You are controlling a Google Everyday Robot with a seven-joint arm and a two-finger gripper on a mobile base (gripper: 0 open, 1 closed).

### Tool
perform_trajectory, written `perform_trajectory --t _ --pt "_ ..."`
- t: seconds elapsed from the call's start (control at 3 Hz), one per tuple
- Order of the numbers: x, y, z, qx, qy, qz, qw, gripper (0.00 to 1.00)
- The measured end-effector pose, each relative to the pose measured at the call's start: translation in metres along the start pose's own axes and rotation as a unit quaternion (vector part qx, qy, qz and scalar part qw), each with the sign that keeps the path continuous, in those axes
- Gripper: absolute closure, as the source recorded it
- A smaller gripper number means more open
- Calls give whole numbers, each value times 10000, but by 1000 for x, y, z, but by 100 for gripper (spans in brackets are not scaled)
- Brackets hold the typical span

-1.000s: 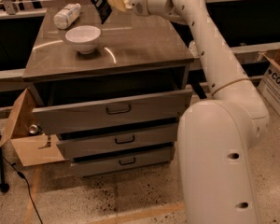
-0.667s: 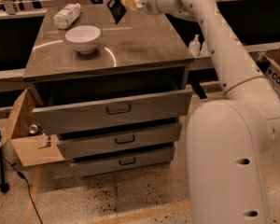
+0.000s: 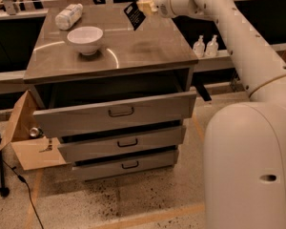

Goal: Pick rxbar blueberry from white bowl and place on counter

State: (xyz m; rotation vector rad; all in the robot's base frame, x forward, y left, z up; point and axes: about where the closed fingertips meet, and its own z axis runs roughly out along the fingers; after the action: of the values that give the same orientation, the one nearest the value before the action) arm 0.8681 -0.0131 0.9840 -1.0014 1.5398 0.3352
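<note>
The hand (image 3: 143, 8) hung in the air above the far part of the desk (image 3: 148, 51), starting to loosen its hold on the rxbar blueberry (image 3: 134, 16). The dark wrapper jutted out below and to the camera's left of the hand, tilted, touching nothing else.

Over the last second the hand had carried the bar sideways and a little downward. A second earlier it had been almost above the far rim of the white bowl (image 3: 85, 38). By this moment the bowl stood well apart from the hand, down and to the camera's left, and no bar showed in it. The white bottle (image 3: 69, 15) lay further off on that same side and had not moved.

Directly beneath the hand was bare steel with a faint dark reflection on it, and nothing stood near that spot.

In my judgement the pick was finished and the carry nearly so. What remained was to finish opening the fingers and let the bar drop to the surface. The bar was still clear of the desk, so dropping it from there might let it slide or tip.
</note>
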Motion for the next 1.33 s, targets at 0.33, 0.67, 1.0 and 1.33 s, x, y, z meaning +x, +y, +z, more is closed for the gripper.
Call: perform_trajectory --t 0.33,0.67,1.0,1.33 --pt "4 1 -11 0 105 24 9999 59" --pt "5 4 -18 -34 138 46 9999 36" --pt "5 9 -24 -86 185 55 9998 13" --pt "5 9 -36 61 430 106 9990 0"
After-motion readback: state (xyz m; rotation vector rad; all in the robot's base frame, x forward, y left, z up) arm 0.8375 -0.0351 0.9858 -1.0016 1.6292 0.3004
